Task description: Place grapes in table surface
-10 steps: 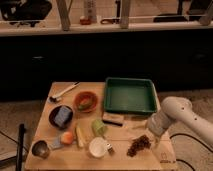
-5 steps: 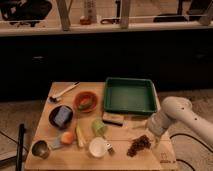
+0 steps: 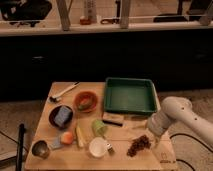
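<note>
The grapes (image 3: 138,145), a small dark reddish-brown bumpy bunch, lie on the light tan wooden table surface (image 3: 120,159) near its front right, right of the white cup (image 3: 97,148). My white arm comes in from the right. The gripper (image 3: 151,134) is at its lower end, just above and right of the grapes, close to them.
A green tray (image 3: 129,95) stands at the back right. A red bowl (image 3: 85,100), a dark bowl with a blue thing (image 3: 61,116), a green cup (image 3: 99,127), an orange-red fruit (image 3: 66,137), a metal cup (image 3: 40,148) and a brush (image 3: 64,92) fill the left half.
</note>
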